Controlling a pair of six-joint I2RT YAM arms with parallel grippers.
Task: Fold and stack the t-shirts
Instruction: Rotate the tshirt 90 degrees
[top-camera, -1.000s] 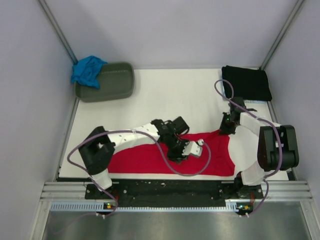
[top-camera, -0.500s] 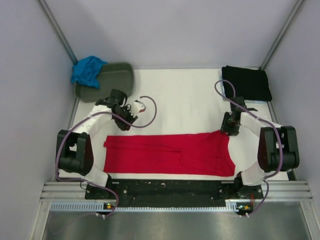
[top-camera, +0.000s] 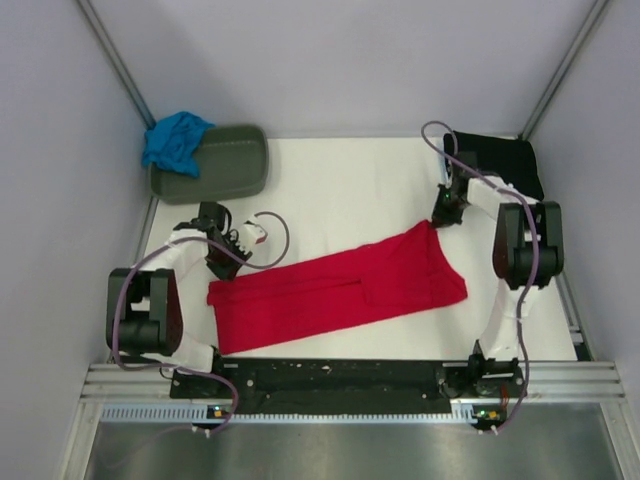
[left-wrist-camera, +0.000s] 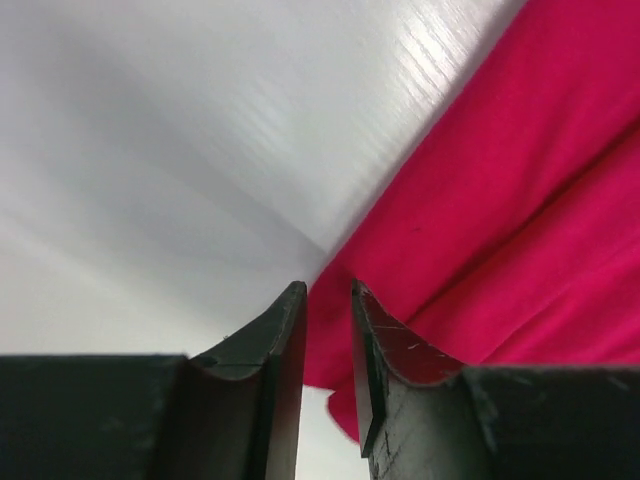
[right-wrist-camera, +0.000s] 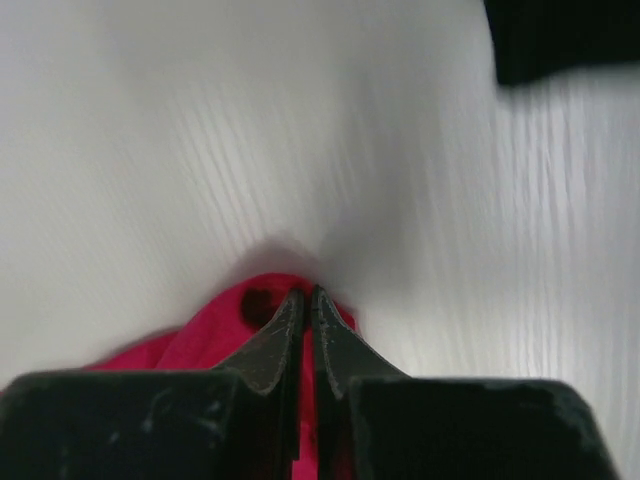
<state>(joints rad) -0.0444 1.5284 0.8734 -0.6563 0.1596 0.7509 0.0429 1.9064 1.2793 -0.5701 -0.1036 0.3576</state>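
The red t-shirt (top-camera: 330, 290) lay folded into a long band across the near half of the white surface (top-camera: 350, 190); it sat on a slant, its right end farther from the arm bases than its left end.

The right claw (top-camera: 438, 215) was at the far right corner of that band; in its wrist view the right claw (right-wrist-camera: 303, 292) had its 2 fingers pressed together on a small peak of the red t-shirt (right-wrist-camera: 225, 325), pinching it, with the cloth bunched just under the tips.

The left claw (top-camera: 218, 265) hung just beside the band's left end, near its far corner; seen from its own wrist, the left claw (left-wrist-camera: 328, 290) had its 2 fingers only narrowly apart (a thin slit, no more), and the edge of the red t-shirt (left-wrist-camera: 520, 180) showed beyond and below the tips, with no cloth clearly between them.

The black t-shirt (top-camera: 495, 160) lay folded flat in the far right corner of the surface, well apart from the red one; its edge showed at the top of the right wrist view (right-wrist-camera: 560, 35).

The turquoise t-shirt (top-camera: 175, 140) was crumpled over the left rim of the grey-green tub (top-camera: 225, 165) in the far left corner.
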